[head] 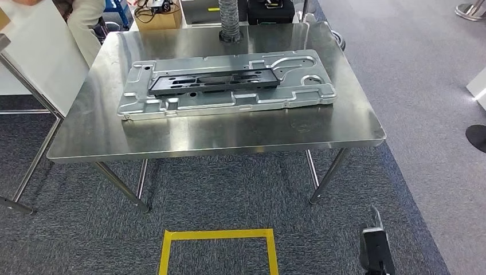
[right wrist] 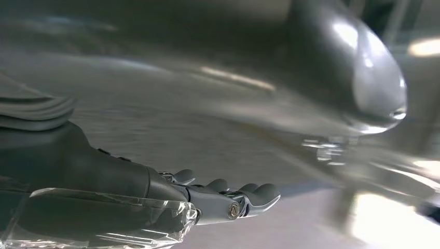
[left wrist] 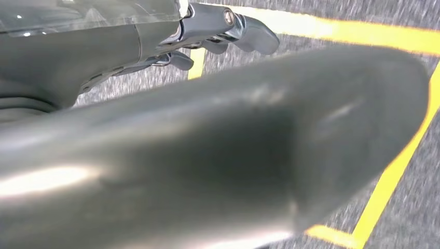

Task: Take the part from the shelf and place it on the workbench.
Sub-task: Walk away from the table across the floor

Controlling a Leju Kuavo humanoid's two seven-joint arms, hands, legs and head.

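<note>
Steel workbench (head: 229,137) bears part (head: 215,82) mid-surface, edges bare.

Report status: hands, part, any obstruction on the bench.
Both hands empty: left hand, right hand, fingers loosely extended. Black part lies on the silver panel on the workbench. No obstruction seen.

The head view looks down on the workbench (head: 229,137) and taped floor square (head: 218,252); both wrist views sit close behind their hands, the left sharing that tape.

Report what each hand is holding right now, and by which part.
Nothing is held. The left hand and right hand have nothing in their fingers; the part lies on the workbench.
</note>
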